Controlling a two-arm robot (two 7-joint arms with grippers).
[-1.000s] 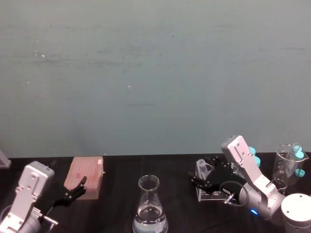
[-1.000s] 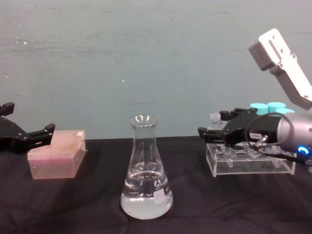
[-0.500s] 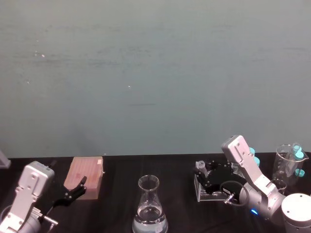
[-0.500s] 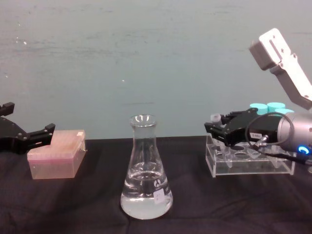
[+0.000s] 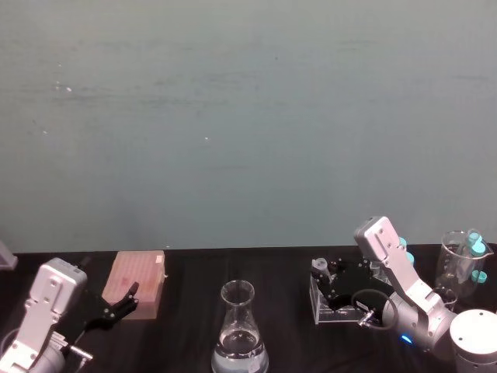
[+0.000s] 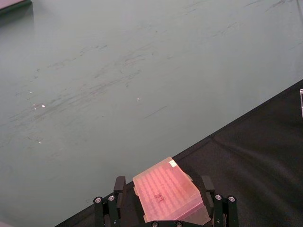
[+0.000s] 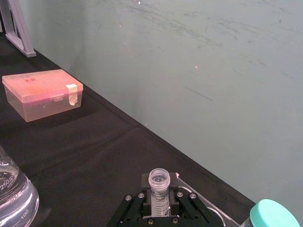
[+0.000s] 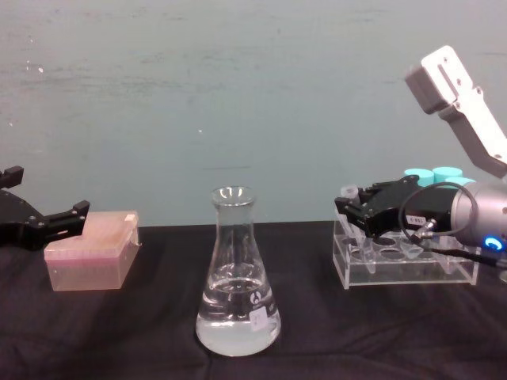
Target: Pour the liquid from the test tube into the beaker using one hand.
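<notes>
Right gripper [image 7: 159, 198]: closed narrow on the test tube [image 7: 159, 181], fingers pinching it from both sides just below its whitish rim, at the left end of the clear rack [image 8: 404, 271] on the right of the table.
Test tube: upright with its open mouth up, so nothing can spill. Its tip is hidden behind the fingers, so I cannot tell whether it sits in the rack hole or is clear of it.
Liquid: not discernible inside the tube.
Grip height: high on the tube, which I judge leaves the mouth free as a pouring lip.
Beaker [image 8: 238, 279]: stands near the middle of the black table [image 8: 142, 332], well apart from the rack on its right. Its narrow neck is open and clear liquid lies in its wide base.
Step in hand: securing the tube for lifting; carrying it left and tilting it over the neck is not yet done.
Risk: the neck is a narrow target, so the rim must sit right above it before tilting.
Left gripper [image 5: 124, 301]: parked at the far left with fingers spread wide, just beside the pink box [image 8: 89, 257], holding nothing.
Teal-capped tubes [image 8: 434, 172]: behind the right gripper, in the rack.
</notes>
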